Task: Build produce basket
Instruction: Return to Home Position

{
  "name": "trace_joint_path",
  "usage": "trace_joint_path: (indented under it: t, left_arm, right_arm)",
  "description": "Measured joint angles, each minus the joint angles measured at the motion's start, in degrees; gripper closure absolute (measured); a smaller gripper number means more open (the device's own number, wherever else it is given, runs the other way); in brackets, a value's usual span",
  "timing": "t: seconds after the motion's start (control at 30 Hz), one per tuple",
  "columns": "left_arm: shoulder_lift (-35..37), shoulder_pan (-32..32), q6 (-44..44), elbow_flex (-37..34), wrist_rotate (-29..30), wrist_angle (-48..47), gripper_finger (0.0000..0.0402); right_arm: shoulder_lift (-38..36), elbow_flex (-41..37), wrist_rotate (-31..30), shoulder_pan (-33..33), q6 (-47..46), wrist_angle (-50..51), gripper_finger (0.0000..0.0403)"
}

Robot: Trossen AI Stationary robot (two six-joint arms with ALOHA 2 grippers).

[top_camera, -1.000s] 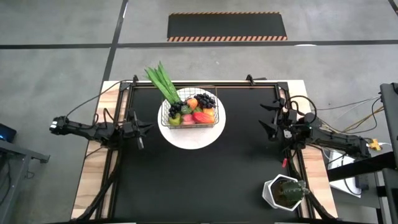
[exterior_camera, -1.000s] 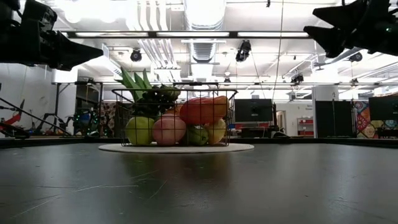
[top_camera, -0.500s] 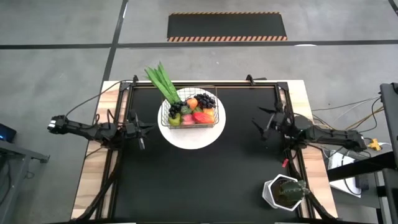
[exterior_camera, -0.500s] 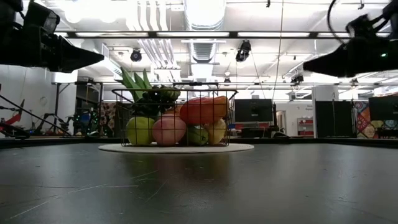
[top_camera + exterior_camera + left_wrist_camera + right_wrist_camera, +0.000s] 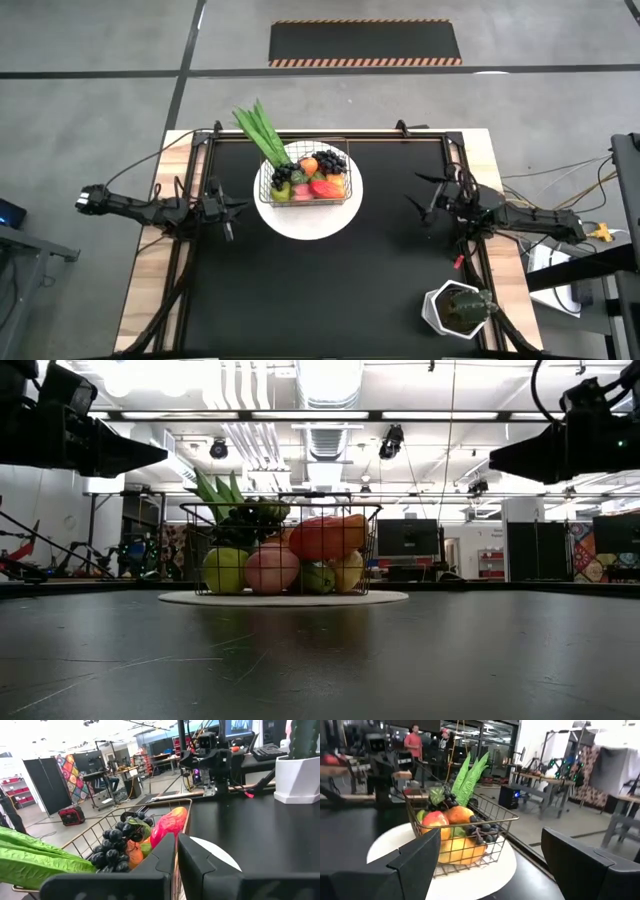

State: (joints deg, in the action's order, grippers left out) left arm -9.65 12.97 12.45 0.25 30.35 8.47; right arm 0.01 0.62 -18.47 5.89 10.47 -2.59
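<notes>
The wire basket (image 5: 305,183) stands on a round white plate (image 5: 305,225) at the table's far middle. It is filled with the produce (image 5: 290,555): green leafy stalks (image 5: 258,130) sticking out over its far left corner, dark grapes (image 5: 114,851), a red-orange fruit (image 5: 167,822), an apple and a peach. My left gripper (image 5: 237,207) is shut, level, left of the plate. My right gripper (image 5: 415,205) is open, level, right of the plate, with nothing between its fingers.
A white hexagonal pot with a green plant (image 5: 458,308) stands at the table's near right corner. Black frame rails (image 5: 330,139) run along the table's edges. The dark mat (image 5: 330,290) lies bare near the front. People stand in the room beyond.
My right gripper has come down a little and levelled out, its fingers staying open. The basket, plate and left gripper have kept still.
</notes>
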Motion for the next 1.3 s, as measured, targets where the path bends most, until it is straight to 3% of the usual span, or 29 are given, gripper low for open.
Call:
trace_joint_path:
  t: [0.2, 1.3]
  left_arm:
    - [-0.48, 0.00, -0.02, 0.00, -0.02, 0.03, 0.0400]
    - [-0.35, 0.00, -0.02, 0.00, -0.07, 0.04, 0.0400]
  right_arm:
    - [0.00, -0.04, 0.07, 0.13, -4.92, -0.59, 0.0076]
    - [1.55, 0.07, 0.43, 0.13, -4.93, -1.00, 0.0076]
